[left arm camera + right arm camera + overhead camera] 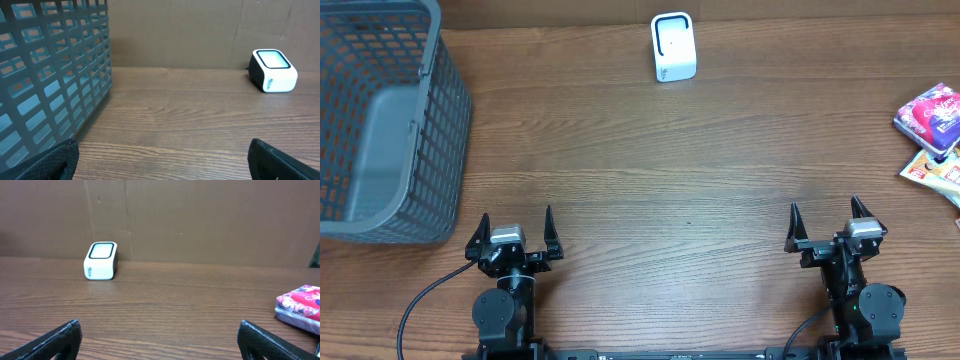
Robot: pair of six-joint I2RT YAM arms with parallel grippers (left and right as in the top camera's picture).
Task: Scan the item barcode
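You look down on a brown wood-grain table (670, 200) with your two arms parked at its near edge. Your left gripper (516, 222) sits at the near left, jaws spread wide and released, with only bare table between them. Your right gripper (825, 214) sits at the near right in the same pose, jaws wide apart, grasping nothing. Both point toward the far side of the table.

The white barcode scanner (673, 47) stands upright at the far edge, near the middle, with a dark-framed window on top. The items lie at the right edge of the table, well apart from the scanner and from both grippers. One is a pink and purple packet (930, 112). Just beside it, nearer to you, is a second packet (932, 168) in orange and white, partly cut off by the frame. You cannot tell whether the two touch, and their print is too small to read.

A grey mesh basket (440, 130) fills the far left corner, ahead of your left gripper.

In the left wrist view, the basket wall rises at the left, the scanner sits far off at the right, and black fingertips (45, 162) show only at the bottom corners. In the right wrist view, the scanner sits ahead to the left, the pink packet lies at the right edge, and a brown cardboard wall (200, 220) backs the table.
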